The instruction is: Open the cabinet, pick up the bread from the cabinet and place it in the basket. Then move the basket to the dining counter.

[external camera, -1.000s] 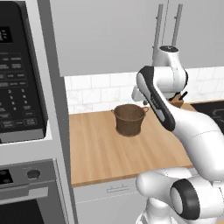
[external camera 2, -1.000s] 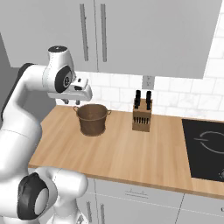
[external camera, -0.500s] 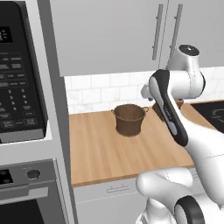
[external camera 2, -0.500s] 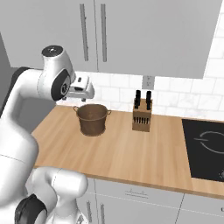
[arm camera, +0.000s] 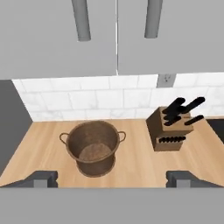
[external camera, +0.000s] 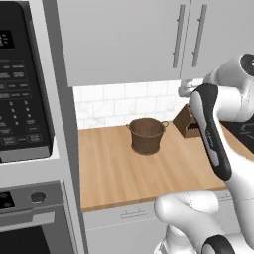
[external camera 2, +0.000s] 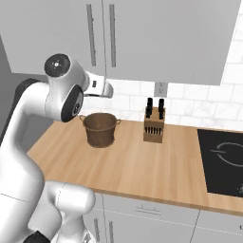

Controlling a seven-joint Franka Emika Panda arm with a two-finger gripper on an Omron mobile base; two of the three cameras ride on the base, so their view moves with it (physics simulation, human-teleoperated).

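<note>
The hand [arm camera: 112, 179] is spread wide and empty, facing the shut cabinet [arm camera: 113, 35]; the basket [arm camera: 92, 148] sits on the table [arm camera: 135, 168] below. Its stiff door probably swings easiest gripped mid-handle [arm camera: 81, 19]

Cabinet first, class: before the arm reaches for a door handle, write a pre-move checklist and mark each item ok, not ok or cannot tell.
1. Cabinet doors shut, both bar handles free to reach: ok.
2. Gripper open, holding nothing: ok.
3. Basket upright on the worktop, empty: ok.
4. Knife block stands apart from the basket: ok.
5. Bread is inside the cabinet: cannot tell, doors closed.
</note>
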